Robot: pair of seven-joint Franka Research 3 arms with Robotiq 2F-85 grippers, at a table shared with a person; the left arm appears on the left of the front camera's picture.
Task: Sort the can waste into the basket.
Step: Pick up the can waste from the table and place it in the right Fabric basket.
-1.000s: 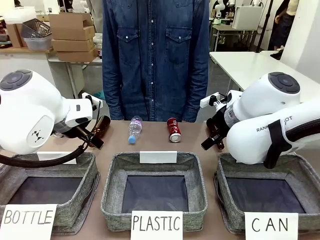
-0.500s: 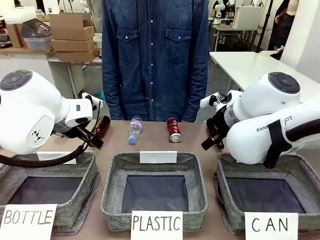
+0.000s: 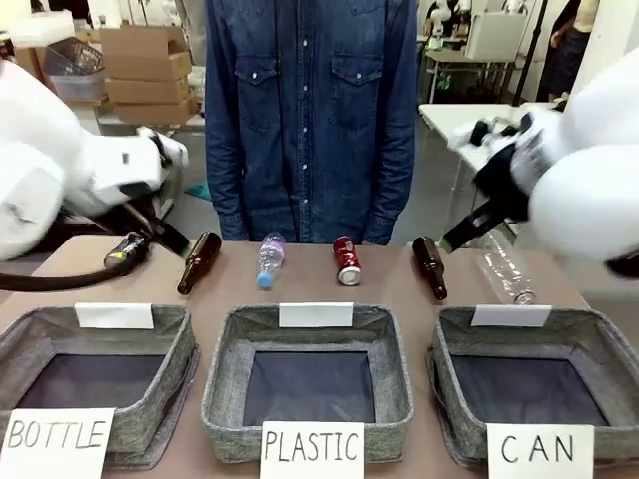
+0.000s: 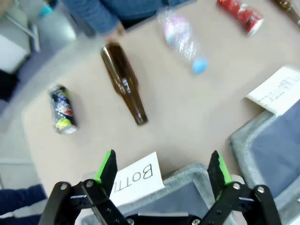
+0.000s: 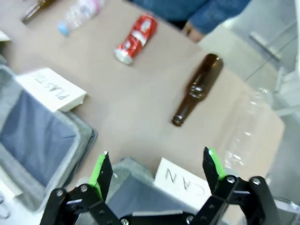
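Note:
The red can [image 3: 347,260] lies on the table in front of the person, also seen in my right wrist view [image 5: 136,38]. The dark can [image 3: 126,250] lies at the far left, behind the "BOTTLE" basket, and appears in my left wrist view [image 4: 62,109]. The grey basket [image 3: 454,334] with the "CAN" card [image 3: 540,448] stands front right. My left gripper [image 4: 161,168] hangs open above the "BOTTLE" card [image 4: 136,178], holding nothing. My right gripper [image 5: 157,166] hangs open above the "CAN" card [image 5: 185,183], also holding nothing. Both arms look blurred in the front view.
Two brown bottles [image 3: 199,262] [image 3: 430,266] and two clear plastic bottles [image 3: 270,257] [image 3: 502,267] lie in the row with the cans. The "PLASTIC" basket [image 3: 222,339] stands in the middle and the "BOTTLE" basket [image 3: 172,329] at the left. The person stands at the far edge.
Both arms have swung up and outward and now blur. The dark can, the right brown bottle and the right plastic bottle have come into sight.

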